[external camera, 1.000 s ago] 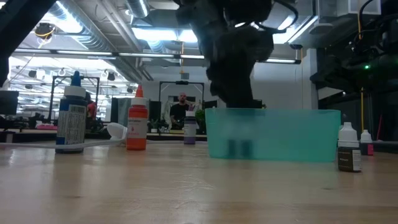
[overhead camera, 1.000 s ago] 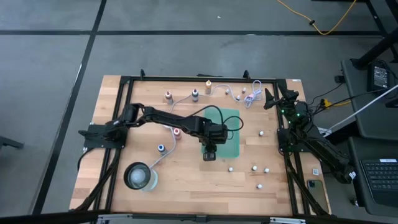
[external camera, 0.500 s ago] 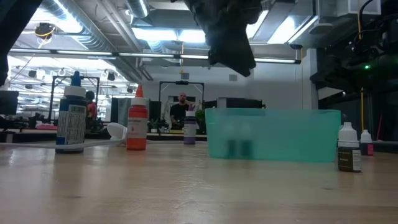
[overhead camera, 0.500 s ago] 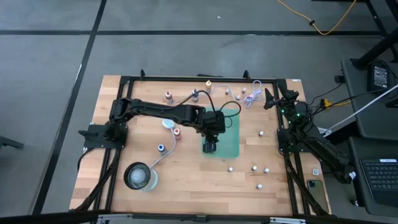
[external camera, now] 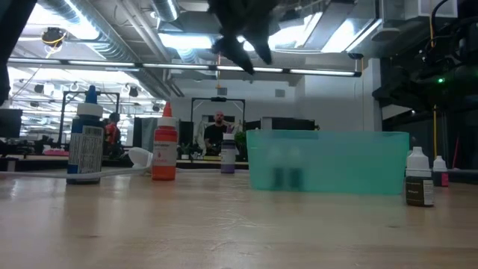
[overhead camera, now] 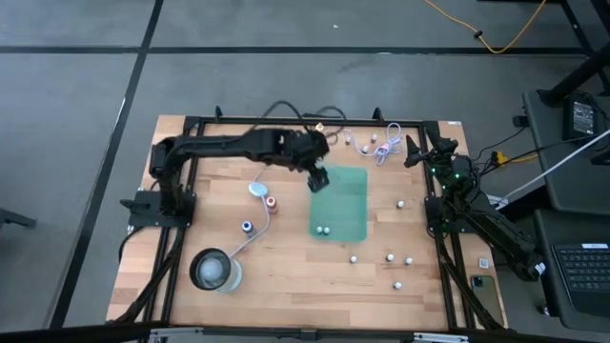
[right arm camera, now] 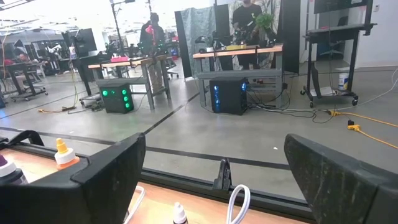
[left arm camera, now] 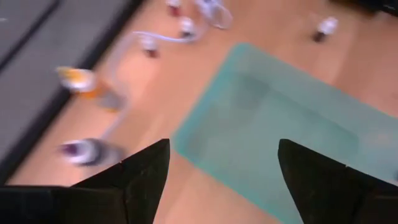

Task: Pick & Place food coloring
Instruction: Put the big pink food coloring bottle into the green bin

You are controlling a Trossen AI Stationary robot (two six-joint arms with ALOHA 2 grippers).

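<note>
A teal tray [overhead camera: 348, 195] lies mid-table, and two small food coloring bottles [overhead camera: 325, 230] stand at its near end. Others stand on the wood: a red one [overhead camera: 271, 202], a blue one [overhead camera: 247, 227], several white-capped ones at the right [overhead camera: 389, 255], and several along the far edge [overhead camera: 365, 149]. My left gripper [overhead camera: 317, 178] hangs open above the tray's far left corner. In its wrist view [left arm camera: 221, 168] nothing is between the fingers. My right gripper [right arm camera: 221, 186] waits open at the far right, pointing level over the far edge.
A round clear glass container [overhead camera: 213, 270] sits near the front left. A pale-blue puck [overhead camera: 257, 189] on a white cable lies left of the tray. White cable loops [overhead camera: 386, 138] lie at the far edge. A black frame [overhead camera: 286, 120] borders the table.
My left gripper has risen out of the tray's near end and swung toward the far edge, turning as it went. It now hangs high over the tray's far left corner. The two bottles stay standing in the tray.
</note>
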